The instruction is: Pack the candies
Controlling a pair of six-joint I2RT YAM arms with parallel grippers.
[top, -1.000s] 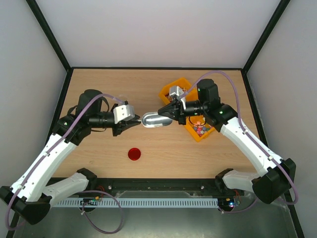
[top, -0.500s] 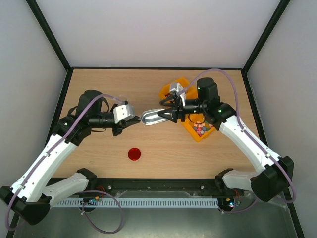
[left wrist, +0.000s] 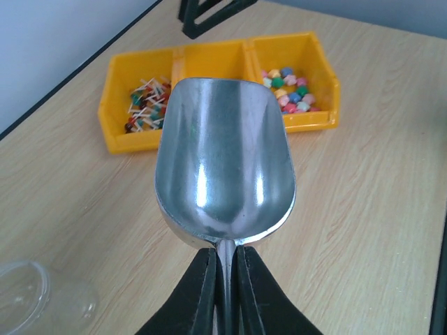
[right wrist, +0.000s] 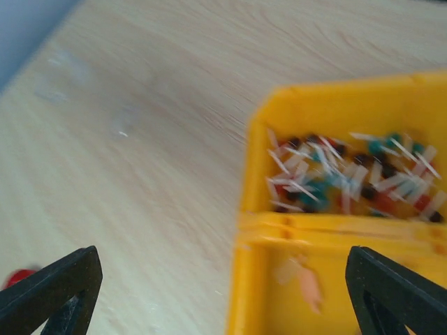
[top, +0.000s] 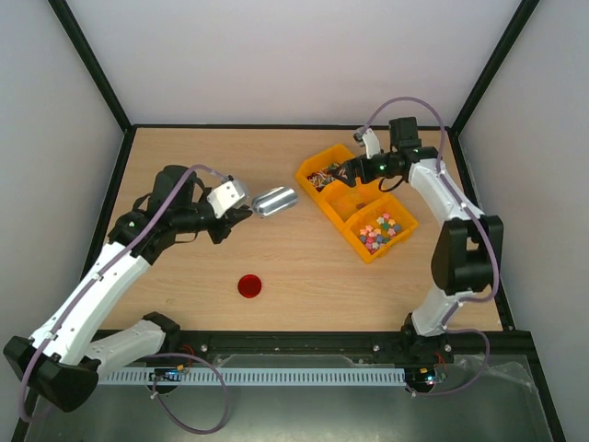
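A metal scoop [left wrist: 223, 160] is clamped by its handle in the left gripper [left wrist: 224, 257]. The right gripper [top: 350, 171] is spread wide above a yellow tray [left wrist: 311, 123]. The candies [left wrist: 288, 88] are heaped in one end compartment of that tray.

Right pincer [right wrist: 223, 296] spread wide above yellow bin [right wrist: 328, 94]; view blurred. Far compartment held mixed-colour stick-like items [right wrist: 342, 178]. Wooden desk [right wrist: 140, 139] lay left of bin.

I can read no text, label, brand or number in any of my three views. The metal scoop [left wrist: 222, 167], the yellow tray [left wrist: 209, 59], the candies [left wrist: 290, 87] and the red lid [top: 248, 285] all look unmarked to me. My right wrist view is too blurred for fine print.
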